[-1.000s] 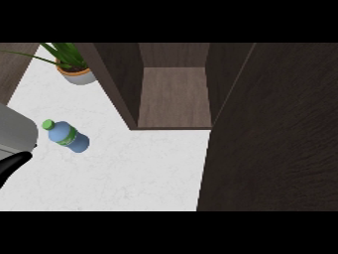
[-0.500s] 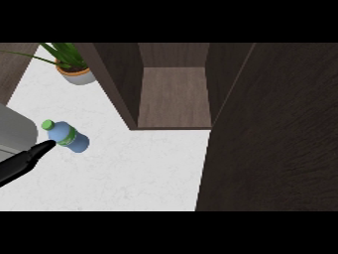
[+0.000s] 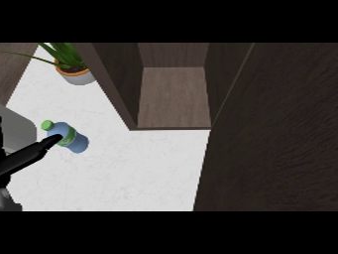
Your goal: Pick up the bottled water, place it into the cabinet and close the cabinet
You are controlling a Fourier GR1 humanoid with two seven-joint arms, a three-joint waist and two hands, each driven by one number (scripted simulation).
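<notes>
The pick-up is under way. The bottle [image 3: 67, 136] stands toward the counter's [image 3: 135, 168] left side, near the open, empty left hand [image 3: 10, 161]. Next, fingers must be curled round it.

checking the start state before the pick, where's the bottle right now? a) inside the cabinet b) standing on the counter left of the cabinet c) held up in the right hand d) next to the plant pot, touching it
b: the bottle stands on the white counter, left of the open cabinet, with a left hand fingertip near it and the plant well apart.
</notes>
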